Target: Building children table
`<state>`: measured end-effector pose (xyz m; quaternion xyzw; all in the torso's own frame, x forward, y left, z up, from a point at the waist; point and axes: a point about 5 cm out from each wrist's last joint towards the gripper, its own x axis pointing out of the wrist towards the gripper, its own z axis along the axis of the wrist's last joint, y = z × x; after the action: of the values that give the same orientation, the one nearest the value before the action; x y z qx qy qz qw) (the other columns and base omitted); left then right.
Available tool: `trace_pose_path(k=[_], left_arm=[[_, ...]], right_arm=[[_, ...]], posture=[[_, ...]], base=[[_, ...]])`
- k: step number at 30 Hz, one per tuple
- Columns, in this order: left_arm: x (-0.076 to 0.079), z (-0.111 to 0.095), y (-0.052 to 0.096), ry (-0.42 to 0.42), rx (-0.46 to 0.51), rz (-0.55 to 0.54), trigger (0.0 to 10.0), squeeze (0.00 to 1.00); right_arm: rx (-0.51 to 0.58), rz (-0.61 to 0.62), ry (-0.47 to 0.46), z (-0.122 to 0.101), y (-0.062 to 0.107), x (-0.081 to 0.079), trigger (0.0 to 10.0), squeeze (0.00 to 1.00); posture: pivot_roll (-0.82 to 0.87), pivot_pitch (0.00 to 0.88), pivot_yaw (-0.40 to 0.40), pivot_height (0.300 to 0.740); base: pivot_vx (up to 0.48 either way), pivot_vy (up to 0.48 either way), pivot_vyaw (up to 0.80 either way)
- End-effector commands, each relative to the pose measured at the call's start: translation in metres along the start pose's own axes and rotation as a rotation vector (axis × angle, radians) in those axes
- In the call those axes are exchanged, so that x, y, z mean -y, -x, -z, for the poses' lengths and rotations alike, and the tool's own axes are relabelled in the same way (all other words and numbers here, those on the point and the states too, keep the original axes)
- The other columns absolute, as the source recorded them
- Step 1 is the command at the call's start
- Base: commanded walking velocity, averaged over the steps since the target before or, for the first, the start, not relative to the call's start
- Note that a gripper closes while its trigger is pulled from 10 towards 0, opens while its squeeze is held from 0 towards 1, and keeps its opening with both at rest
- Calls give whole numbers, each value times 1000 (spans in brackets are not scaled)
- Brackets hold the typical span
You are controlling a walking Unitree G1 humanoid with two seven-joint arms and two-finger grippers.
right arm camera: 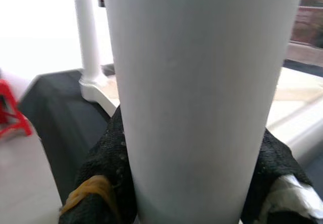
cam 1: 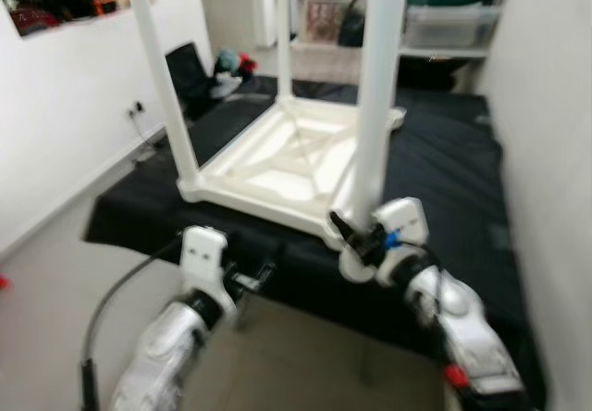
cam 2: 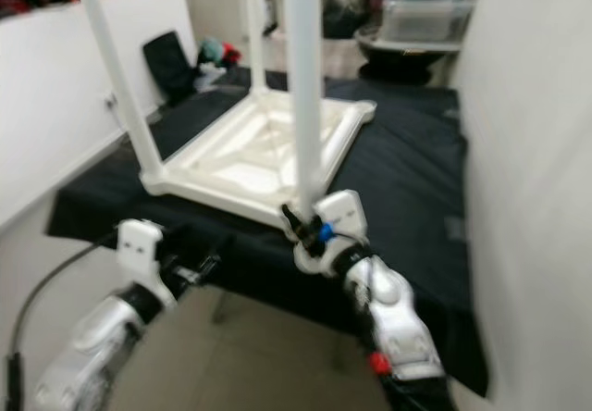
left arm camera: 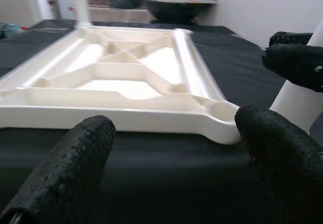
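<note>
Nearest the robot, the left gripper [cam 1: 252, 280] hovers at the front edge of the black-covered surface [cam 1: 444, 166], its jaws apart and empty, facing the near rim of the upturned white tabletop [cam 1: 277, 156]. Just beside it, the right gripper [cam 1: 356, 235] has its jaws clamped round the base of the near leg [cam 1: 375, 105], low down with the leg loose beside the empty corner socket; in the right wrist view the black fingers [right arm camera: 108, 156] hug the tube on both sides.

The tabletop lies upside down on the surface, ribs up, with 2 legs standing: the left leg [cam 1: 165, 82] and the far leg [cam 1: 284, 36].

The plastic looks light, stiff and smooth, so the tube could slip or twist in the pads. A low hold near the socket gives the best control for seating it; gripped higher, the leg would lever and wobble. The rim's ribbed edge offers the left jaws a firm bracing hold.
</note>
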<state>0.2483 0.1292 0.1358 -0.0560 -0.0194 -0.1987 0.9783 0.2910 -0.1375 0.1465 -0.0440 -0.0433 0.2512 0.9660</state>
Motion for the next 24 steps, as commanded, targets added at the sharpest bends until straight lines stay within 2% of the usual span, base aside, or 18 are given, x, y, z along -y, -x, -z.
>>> trace_pose_path(k=[1, 2, 6, 8, 11, 13, 14, 15, 18, 20, 21, 23, 24], left_arm=[[-6, 1, 3, -3, -16, -18, 10000, 0], [-6, 1, 3, -4, -19, -12, 10000, 0], [-4, 0, 4, -6, -23, 5, 10000, 0], [2, 1, 8, -51, -57, 54, 10000, 0], [4, 3, 11, -73, -77, 62, 10000, 0], [7, 7, 18, -126, -116, 70, 10000, 0], [7, 7, 18, -126, -116, 70, 10000, 0], [10, 7, 24, -134, -123, 74, 10000, 0], [15, 4, 28, -146, -118, 109, 10000, 0], [24, 1, 33, -181, -118, 186, 10000, 0], [24, 1, 33, -181, -118, 186, 10000, 0], [33, 0, 41, -249, -137, 297, 10000, 0], [33, 0, 41, -249, -137, 297, 10000, 0]], right_arm=[[58, -40, -13, -11, -5, -7, 10000, 0], [106, -56, -30, -23, -5, -7, 10000, 0], [144, -77, -67, -35, -7, -4, 10000, 0], [202, -133, -75, -55, -6, 4, 10000, 0], [218, -153, -86, -61, -4, 7, 10000, 0], [250, -207, -99, -75, 0, 11, 10000, 0], [250, -207, -99, -75, 0, 11, 10000, 0], [264, -258, -95, -86, 3, 14, 10000, 0], [257, -290, -72, -91, 5, 19, 10000, 0], [236, -301, -49, -93, 5, 28, 10000, 0], [236, -301, -49, -93, 5, 28, 10000, 0], [180, -362, -6, -92, 8, 35, 10000, 0], [180, -362, -6, -92, 8, 35, 10000, 0]], posture=[[-71, 0, -10, 740], [-74, 0, -4, 740], [-77, 0, 3, 740], [-79, 0, 6, 740], [-82, 0, 8, 740], [-85, 19, 6, 740], [-85, 19, 6, 740], [-88, 44, 5, 740], [-85, 67, 1, 740], [-83, 89, 0, 740], [-83, 89, 0, 740], [-80, 117, -1, 740], [-80, 117, -1, 740]], base=[[334, 0, 0], [334, 0, 0], [318, 0, 0], [0, 0, 0], [0, 0, 0], [0, 0, 0], [0, 0, 0], [0, 0, 0], [0, 0, 0], [0, 0, 0], [0, 0, 0], [0, 0, 0], [0, 0, 0]])
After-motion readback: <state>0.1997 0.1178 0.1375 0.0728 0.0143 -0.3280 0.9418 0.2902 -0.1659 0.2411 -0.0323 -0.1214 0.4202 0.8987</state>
